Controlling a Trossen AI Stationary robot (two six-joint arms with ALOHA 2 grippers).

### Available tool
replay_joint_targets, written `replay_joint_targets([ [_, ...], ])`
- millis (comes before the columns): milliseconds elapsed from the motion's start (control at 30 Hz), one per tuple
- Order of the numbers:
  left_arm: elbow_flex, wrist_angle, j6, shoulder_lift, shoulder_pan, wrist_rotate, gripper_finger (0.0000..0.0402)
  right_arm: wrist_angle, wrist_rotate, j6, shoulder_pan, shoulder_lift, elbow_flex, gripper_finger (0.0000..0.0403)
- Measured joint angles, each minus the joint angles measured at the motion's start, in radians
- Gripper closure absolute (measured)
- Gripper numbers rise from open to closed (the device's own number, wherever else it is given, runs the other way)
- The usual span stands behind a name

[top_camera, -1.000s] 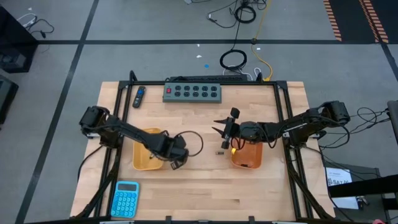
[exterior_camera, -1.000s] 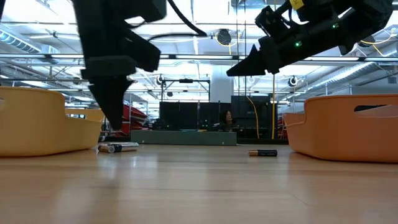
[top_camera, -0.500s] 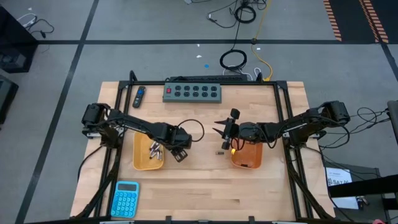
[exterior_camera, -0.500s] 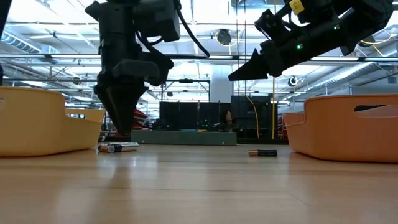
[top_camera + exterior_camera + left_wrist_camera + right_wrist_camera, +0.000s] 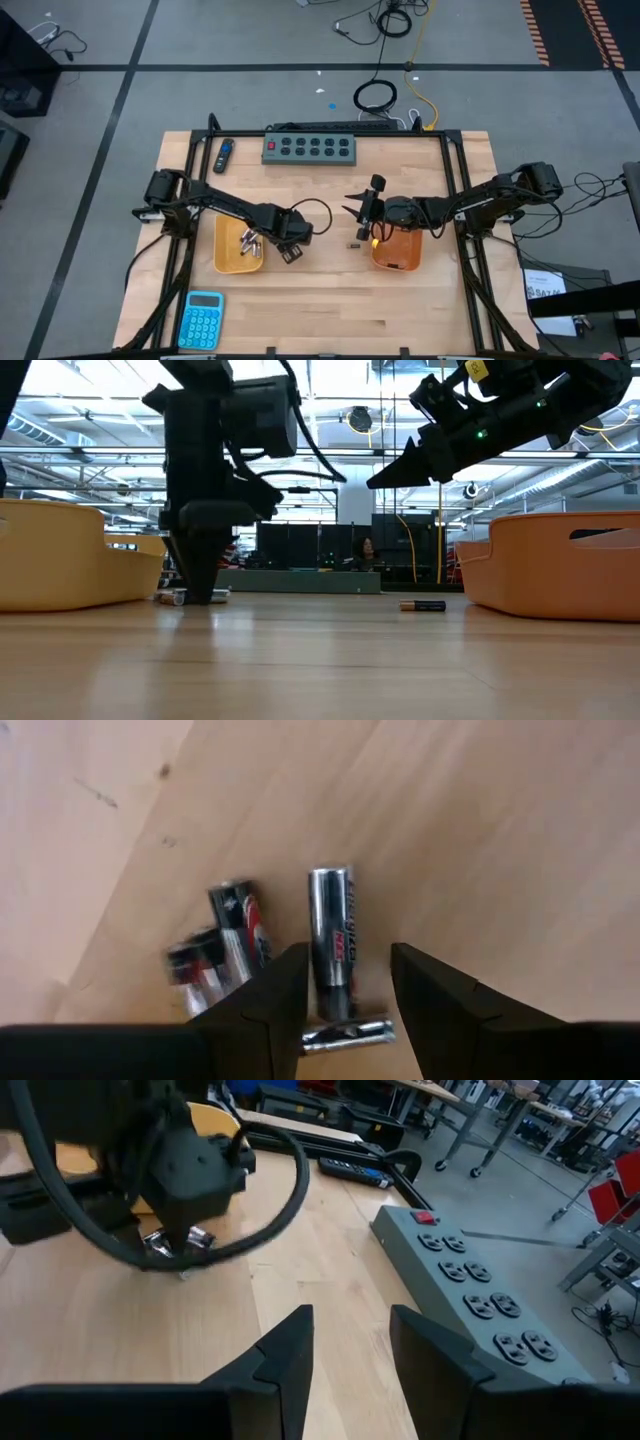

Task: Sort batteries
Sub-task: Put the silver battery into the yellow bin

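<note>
Left gripper [image 5: 345, 982], fingers parted and straddling a silver battery [image 5: 333, 942] lying on the table [image 5: 330, 300] among other loose batteries [image 5: 225, 952], just beside the yellow bin [image 5: 228, 262]. Right gripper [image 5: 353, 212], fingers parted and empty, hovers near a lone battery [image 5: 354, 245] beside the orange bin [image 5: 400, 262]. Around: power strip [image 5: 309, 148], calculator [image 5: 202, 320].

left pincer [image 5: 203, 592] down at batteries [image 5: 178, 597] | lone battery [image 5: 423, 605] beside orange bin [image 5: 555, 565]
</note>
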State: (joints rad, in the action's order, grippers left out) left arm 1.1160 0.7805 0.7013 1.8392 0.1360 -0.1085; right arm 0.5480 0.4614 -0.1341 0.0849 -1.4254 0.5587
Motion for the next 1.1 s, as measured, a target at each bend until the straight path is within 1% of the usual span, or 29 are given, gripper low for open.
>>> replay_joint_targets([
  [433,0.009,-0.014,-0.015,-0.007,0.003,0.008,0.0247,0.000,0.000,-0.002,0.000,0.000,0.000,0.0277],
  [600,0.009,-0.012,-0.038,-0.007,0.004,0.033,0.0247,0.000,0.000,-0.001,0.000,0.000,0.000,0.0277],
  [867,0.006,-0.006,-0.123,0.007,0.004,0.048,0.0247,0.001,-0.020,-0.001,0.000,0.000,0.000,0.0277],
  [1000,0.008,-0.022,-0.209,0.026,0.002,0.053,0.0247,0.000,-0.020,-0.001,0.000,0.000,0.000,0.0277],
  [1100,0.010,-0.019,-0.217,0.038,-0.003,0.056,0.0250,-0.001,-0.020,-0.001,0.000,0.000,0.000,0.0277],
])
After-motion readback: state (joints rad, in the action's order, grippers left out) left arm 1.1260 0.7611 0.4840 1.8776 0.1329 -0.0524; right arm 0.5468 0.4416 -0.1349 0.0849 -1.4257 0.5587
